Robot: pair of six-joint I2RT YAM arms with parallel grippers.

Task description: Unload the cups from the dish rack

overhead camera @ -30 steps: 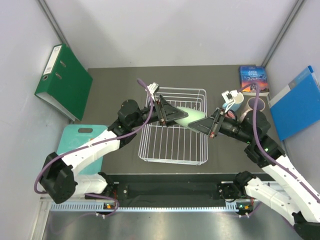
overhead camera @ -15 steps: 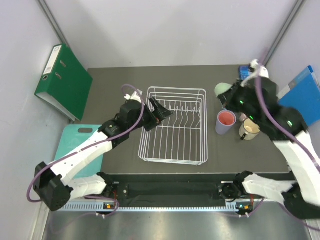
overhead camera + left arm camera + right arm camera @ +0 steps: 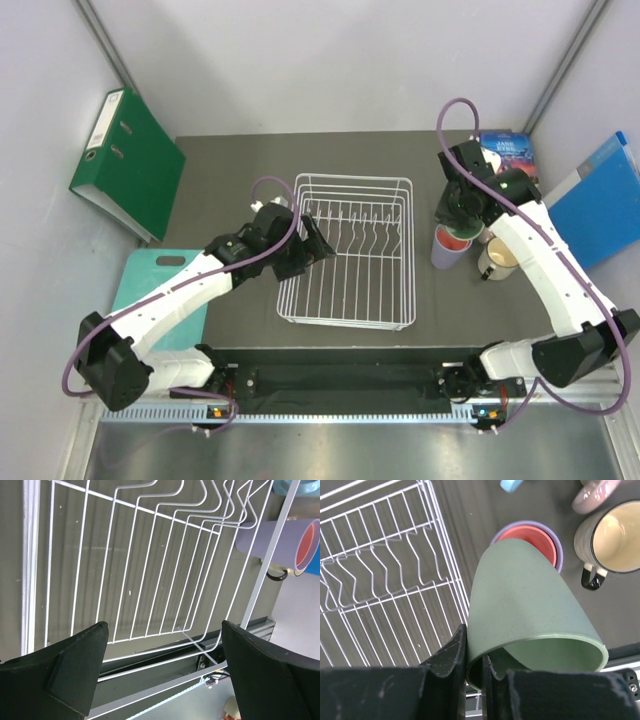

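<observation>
dark tabletop (image 3: 230, 170), dish rack (image 3: 345, 323) at its middle. right gripper (image 3: 474, 655) pinches the sage green cup (image 3: 525, 610) by its rim, tilted over the pink cup (image 3: 535, 537) beside the rack. left gripper (image 3: 162, 630) gapes wide over the rack. the cup looks rigid, light, smooth and probably chippable, so the rim pinch suits it.

White arms (image 3: 175, 298), black joints (image 3: 262, 224), purple cables (image 3: 457, 100), black wedge-shaped jaws

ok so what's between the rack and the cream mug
A lavender cup with a pink cup nested inside, seen in the top and right wrist views.
</observation>
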